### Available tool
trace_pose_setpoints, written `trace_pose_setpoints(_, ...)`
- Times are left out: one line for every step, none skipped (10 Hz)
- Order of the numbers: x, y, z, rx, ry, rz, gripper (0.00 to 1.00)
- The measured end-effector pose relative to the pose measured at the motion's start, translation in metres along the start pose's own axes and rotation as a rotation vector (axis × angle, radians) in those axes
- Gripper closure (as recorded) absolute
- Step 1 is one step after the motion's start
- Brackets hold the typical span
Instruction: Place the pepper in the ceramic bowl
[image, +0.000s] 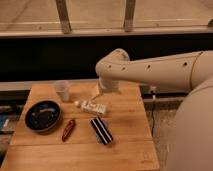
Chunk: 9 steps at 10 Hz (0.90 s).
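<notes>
A robot's white arm (150, 70) reaches in from the right over a wooden table (125, 147), its thick upper link running level across the scene to a rounded elbow above the table's back edge. From that joint the arm turns sharply downward and toward the camera, ending in the hand (91, 106), a pale, elongated shape low over the boards near the middle of the table and pointing almost straight down. Whether the hand is spread or pressed together cannot be told from this angle, and nothing can be seen in its grasp.

The pepper (68, 129), small, glossy and dark red, lies on the wood to the front left of the hand and apart from it, its length angled from the front left to the back right. Just to its left sits the ceramic bowl (43, 116), a shallow dark dish with faint light speckles inside, near the table's left edge. The pepper rests outside the bowl, close to its rim.

A small translucent cup (62, 90) stands upright behind the bowl. A black-and-white striped block (101, 130) lies at a diagonal to the right of the pepper, in front of the hand.
</notes>
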Motion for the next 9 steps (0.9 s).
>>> trace_pose_setpoints(0.0,0.0,0.0,0.001,0.001,-0.001,0.2)
trace_pose_setpoints(0.001,0.002,0.001,0.0,0.003,-0.005,0.2)
trace_pose_setpoints(0.002,0.005,0.001,-0.011,0.005,-0.008,0.2)
trace_pose_setpoints(0.005,0.01,0.003,-0.024,0.008,-0.013,0.2)
trace_pose_setpoints(0.011,0.021,0.006,-0.041,0.016,-0.026,0.2)
trace_pose_setpoints(0.017,0.035,0.008,-0.054,0.022,-0.047,0.2)
trace_pose_setpoints(0.023,0.049,0.01,-0.064,0.028,-0.062,0.2)
trace_pose_setpoints(0.03,0.069,0.013,-0.072,0.035,-0.087,0.2)
trace_pose_setpoints(0.035,0.085,0.015,-0.07,0.038,-0.111,0.2)
